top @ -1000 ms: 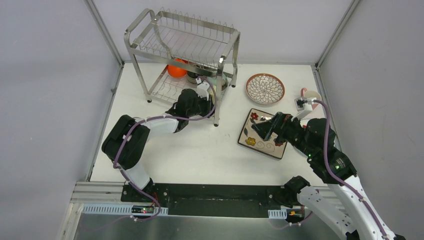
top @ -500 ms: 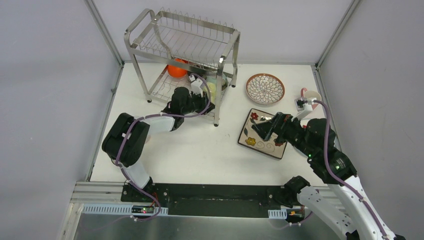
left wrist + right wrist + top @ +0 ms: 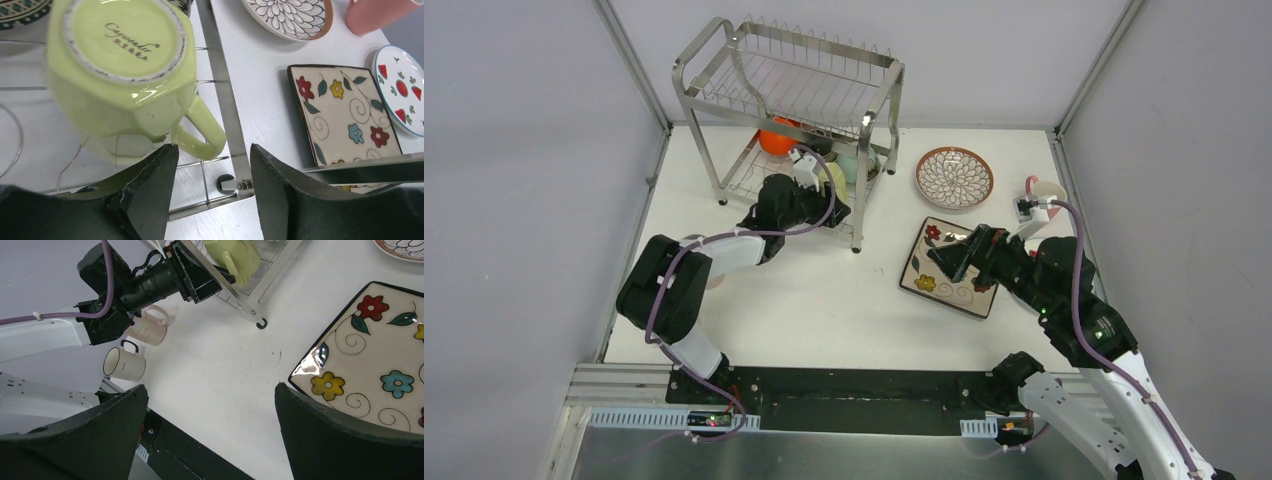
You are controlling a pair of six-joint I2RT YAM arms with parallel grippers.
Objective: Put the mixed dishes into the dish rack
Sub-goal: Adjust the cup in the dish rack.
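On the white worktop (image 3: 824, 300), the shiny steel wire dish rack (image 3: 686, 80) carries the yellow-green mug (image 3: 125, 75) bottom-up, probably for draining; the left claw (image 3: 212, 150) stands spread beside its handle.

The yellow-green mug (image 3: 120, 75) is glossy glazed ceramic, its foot ring bare and rough. The dish rack (image 3: 221, 85) is polished steel wire and tube. At the mug's three o'clock, the square floral plate (image 3: 345, 115) has smooth shiny glaze. The surface (image 3: 824, 300) is matt white; the left claw (image 3: 212, 165) matt black
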